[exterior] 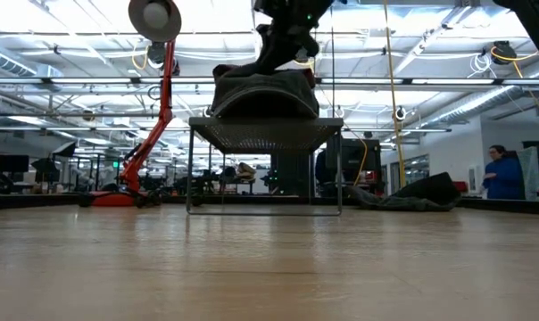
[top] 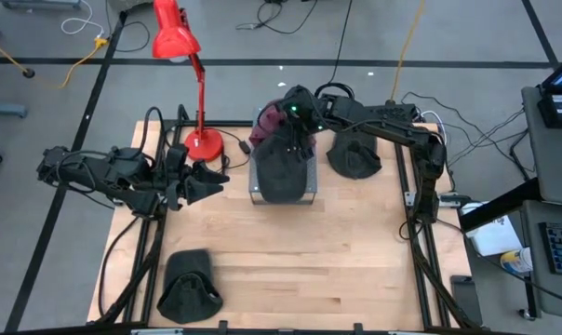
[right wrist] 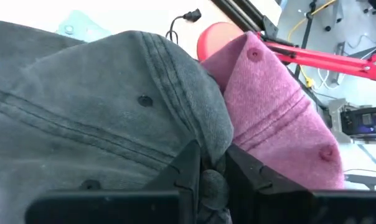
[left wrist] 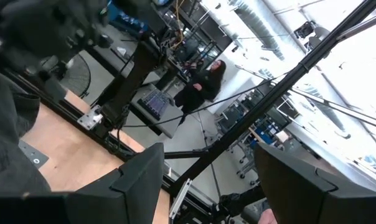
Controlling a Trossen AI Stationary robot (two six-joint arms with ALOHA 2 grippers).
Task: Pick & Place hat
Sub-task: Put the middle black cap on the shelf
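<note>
**Soft cap, pinch the fabric**

Nearest, a spare dark cap (top: 188,287) lies on the wooden worktop (top: 300,251). Mid-worktop, the left gripper (top: 199,181) waits, jaws released. Farther back, the right gripper (right wrist: 214,182) has its jaws clenched on the dark grey cotton cap (right wrist: 101,118), atop the metal mesh stand (exterior: 265,134) beside a pink cap (right wrist: 275,118). It looks light and floppy; I'd grab a crown fold.
</note>
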